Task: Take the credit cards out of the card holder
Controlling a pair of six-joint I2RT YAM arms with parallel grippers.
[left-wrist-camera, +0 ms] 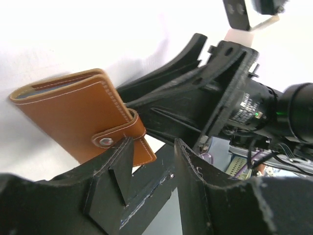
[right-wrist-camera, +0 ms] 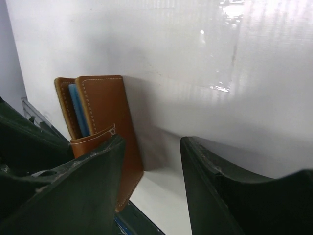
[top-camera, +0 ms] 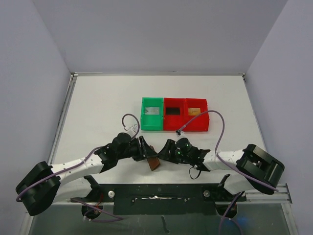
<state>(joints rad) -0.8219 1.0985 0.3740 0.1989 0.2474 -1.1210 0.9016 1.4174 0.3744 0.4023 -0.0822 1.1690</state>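
Leather card holder (top-camera: 154,163): upright on edge at the table (top-camera: 98,112) front between both grippers, probably propped for emptying.
Left gripper (left-wrist-camera: 154,147): half-parted beside it; hold unclear.
Right gripper (right-wrist-camera: 151,141): parted, empty.
Grey card (top-camera: 153,110), black card (top-camera: 172,111), golden card (top-camera: 194,111): out, in trays (top-camera: 145,125).

Was robot lab test cell: white table (top-camera: 102,107) boxed by plain grey walls (top-camera: 161,34), black mounting rail (top-camera: 156,198) at near edge, purple cabling (top-camera: 223,128) exposed.
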